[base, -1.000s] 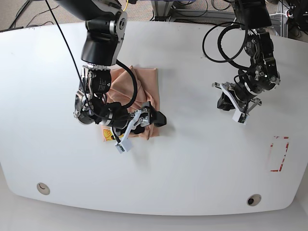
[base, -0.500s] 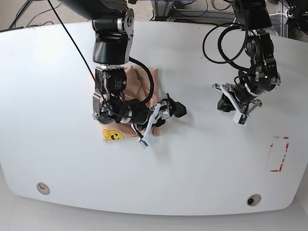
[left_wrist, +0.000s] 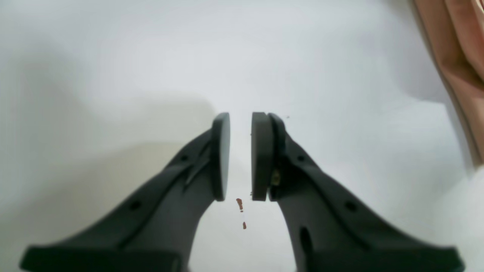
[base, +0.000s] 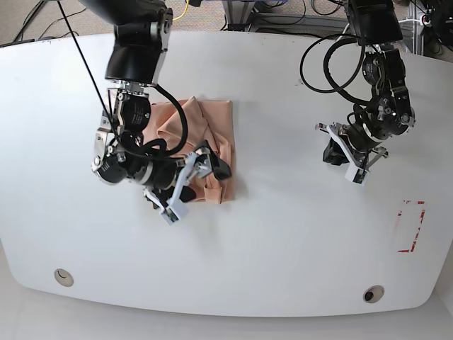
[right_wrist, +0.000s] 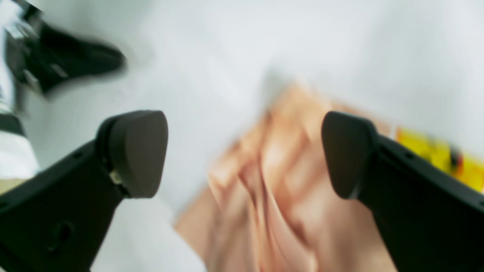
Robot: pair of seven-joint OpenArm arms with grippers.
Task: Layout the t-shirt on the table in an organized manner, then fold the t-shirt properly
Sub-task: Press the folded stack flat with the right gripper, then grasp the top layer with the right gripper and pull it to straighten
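Note:
The peach-tan t-shirt point(base: 212, 127) lies bunched in a wrinkly folded pile on the white table point(base: 283, 234), left of centre. My right gripper point(base: 200, 178) hovers over the pile's near edge, open, with nothing between its fingers. The right wrist view is blurred: the right gripper point(right_wrist: 242, 155) stands wide above the t-shirt folds point(right_wrist: 272, 196), and the yellow print point(right_wrist: 435, 155) shows beside the right finger. My left gripper point(base: 330, 151) is far to the right, low over bare table. The left gripper point(left_wrist: 240, 155) is shut to a narrow gap and holds nothing. The t-shirt edge point(left_wrist: 453, 56) shows at that view's top right.
A red-outlined rectangle mark point(base: 410, 227) sits near the table's right edge. Two round holes point(base: 64, 277) point(base: 373, 293) lie along the front edge. Black cables point(base: 322, 64) loop above the left arm. Cables and floor clutter lie beyond the table's far edge.
My right arm has swung back left, carrying its open gripper from the pile's right side to its near edge, and it now covers the yellow print in the base view. The left arm has barely moved.

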